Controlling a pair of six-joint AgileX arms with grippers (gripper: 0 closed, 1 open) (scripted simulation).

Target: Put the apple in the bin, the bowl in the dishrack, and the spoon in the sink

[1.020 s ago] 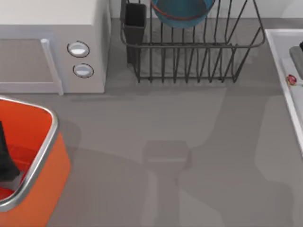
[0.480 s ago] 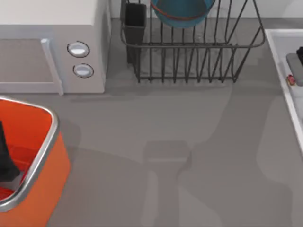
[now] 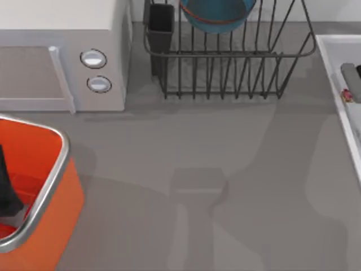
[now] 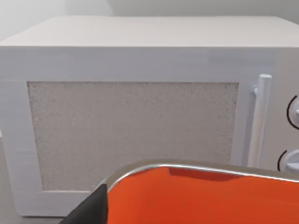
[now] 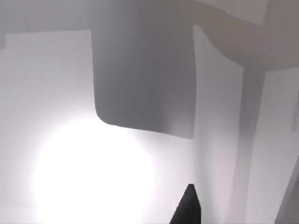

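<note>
Top view: bowl in dishrack, spoon in sink, left gripper inside bin, right gripper over sink, both grips' openings cannot be told; left wrist view: microwave front behind bin rim.

My right gripper drawing off toward two o'clock over the sink, spoon partly covered

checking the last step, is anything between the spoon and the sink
Nothing visible stands in the way. In the top view the spoon already lies at the sink, just inside its raised rim at the table's right side, beside the right gripper.
</note>
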